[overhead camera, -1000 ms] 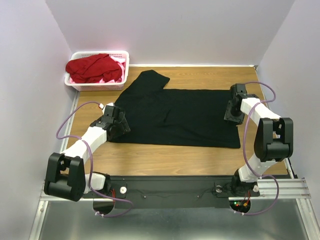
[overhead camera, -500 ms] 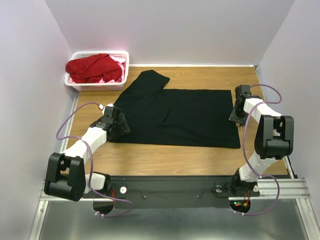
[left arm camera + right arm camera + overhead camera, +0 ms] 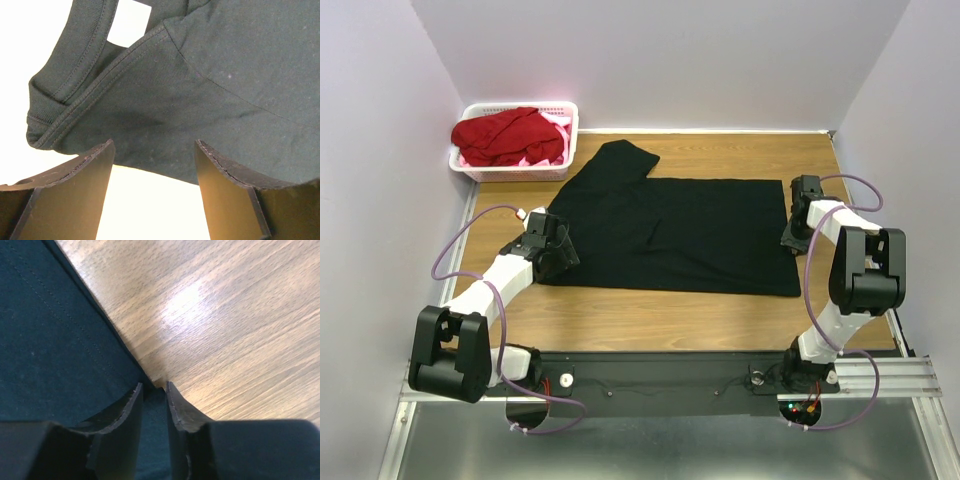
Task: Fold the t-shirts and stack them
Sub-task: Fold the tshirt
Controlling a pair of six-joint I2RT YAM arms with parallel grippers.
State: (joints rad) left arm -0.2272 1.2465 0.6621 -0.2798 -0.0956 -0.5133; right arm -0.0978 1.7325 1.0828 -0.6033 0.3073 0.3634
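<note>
While the black t-shirt (image 3: 670,235) lies spread flat across the middle of the wooden table (image 3: 720,320), w/ one sleeve sticking out toward the back-left corner, both arms sit at its opposite ends. L gripper (image 3: 566,257) is low at the shirt's left end, near the neck; in its wrist cam the L gripper (image 3: 152,150) has its jaws standing wide apart w/ nothing btwn them, and the ribbed collar (image 3: 75,75) and a shoulder seam lie just ahead of the fingertips, bare table showing in the gap. R gripper (image 3: 790,238) is down at the shirt's right edge, far-right part. In its wrist cam the R gripper (image 3: 153,387) shows jaws drawn close together, only a thin slit left, and the stitched hem of the black t-shirt (image 3: 55,340) runs right into that slit; dark cloth shows btwn the fingers, but can't tell if it's actually pinched or just lying under the tips. At the back-left corner a white basket (image 3: 520,172) sits just beside the sleeve, holding a bunched red t-shirt (image 3: 510,135) w/ bits of pink cloth (image 3: 558,122) under it.
</note>
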